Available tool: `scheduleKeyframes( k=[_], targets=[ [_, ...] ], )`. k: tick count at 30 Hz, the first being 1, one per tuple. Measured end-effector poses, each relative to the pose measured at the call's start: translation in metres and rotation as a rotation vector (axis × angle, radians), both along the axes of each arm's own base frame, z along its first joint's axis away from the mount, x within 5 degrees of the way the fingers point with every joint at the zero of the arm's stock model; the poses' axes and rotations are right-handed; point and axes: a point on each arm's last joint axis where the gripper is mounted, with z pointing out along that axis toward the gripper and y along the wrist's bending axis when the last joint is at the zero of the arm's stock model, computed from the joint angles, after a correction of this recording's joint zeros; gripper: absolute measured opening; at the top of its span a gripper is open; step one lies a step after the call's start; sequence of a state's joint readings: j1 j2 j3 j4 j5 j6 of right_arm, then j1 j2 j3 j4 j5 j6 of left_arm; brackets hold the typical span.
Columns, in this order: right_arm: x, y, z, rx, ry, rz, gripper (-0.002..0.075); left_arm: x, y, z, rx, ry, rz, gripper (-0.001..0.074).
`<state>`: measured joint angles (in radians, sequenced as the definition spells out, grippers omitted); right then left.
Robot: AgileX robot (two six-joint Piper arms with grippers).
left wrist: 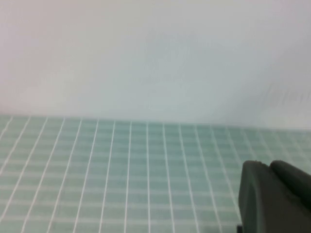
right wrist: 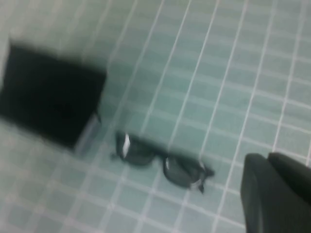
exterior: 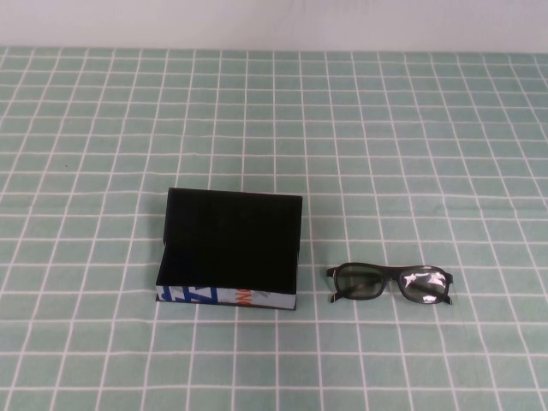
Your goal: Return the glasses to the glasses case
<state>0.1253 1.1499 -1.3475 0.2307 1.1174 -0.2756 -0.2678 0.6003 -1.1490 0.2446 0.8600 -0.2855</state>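
Observation:
The black glasses (exterior: 390, 283) lie flat on the checked cloth, just right of the glasses case, lenses facing the near edge. The glasses case (exterior: 235, 214) stands open with its lid raised at the back, its black inside empty and its white printed strip (exterior: 224, 296) facing the near edge. Neither arm shows in the high view. In the right wrist view my right gripper (right wrist: 267, 160) hangs shut and empty above the cloth, apart from the glasses (right wrist: 163, 162) and the case (right wrist: 51, 94). In the left wrist view my left gripper (left wrist: 269, 167) is shut and empty over bare cloth.
A green cloth with a white grid (exterior: 385, 128) covers the table up to a pale wall (left wrist: 155, 58) at the back.

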Motion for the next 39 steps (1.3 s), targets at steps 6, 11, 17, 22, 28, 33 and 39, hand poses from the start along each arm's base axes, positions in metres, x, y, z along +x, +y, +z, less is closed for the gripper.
scheduleKeyframes(
  k=[6, 11, 17, 22, 28, 33, 39],
  targets=[
    [0.035, 0.015, -0.035, -0.051, 0.129, 0.237, -0.0011, 0.030, -0.010, -0.011, 0.007, 0.133, -0.009, -0.0002],
    [0.057, 0.026, -0.056, -0.033, 0.142, 0.409, -0.0011, 0.052, -0.017, -0.019, 0.014, 0.210, -0.016, -0.0002],
    [0.078, 0.032, -0.082, -0.065, 0.180, 0.554, -0.0011, 0.072, -0.026, -0.033, 0.082, 0.326, -0.067, -0.0002],
    [0.095, 0.036, -0.087, -0.129, 0.182, 0.581, -0.0011, 0.089, -0.037, -0.047, 0.170, 0.424, -0.169, -0.0002],
    [0.091, 0.052, -0.079, -0.410, 0.160, 0.624, -0.0011, 0.093, -0.052, -0.053, 0.156, 0.457, -0.329, -0.0002],
    [0.085, 0.062, -0.076, -0.506, 0.119, 0.728, -0.0011, 0.091, -0.057, -0.060, 0.152, 0.480, -0.393, -0.0002],
    [0.099, 0.076, -0.101, -0.443, 0.148, 0.830, -0.0011, 0.086, -0.058, -0.070, 0.147, 0.478, -0.427, -0.0002]
  ],
)
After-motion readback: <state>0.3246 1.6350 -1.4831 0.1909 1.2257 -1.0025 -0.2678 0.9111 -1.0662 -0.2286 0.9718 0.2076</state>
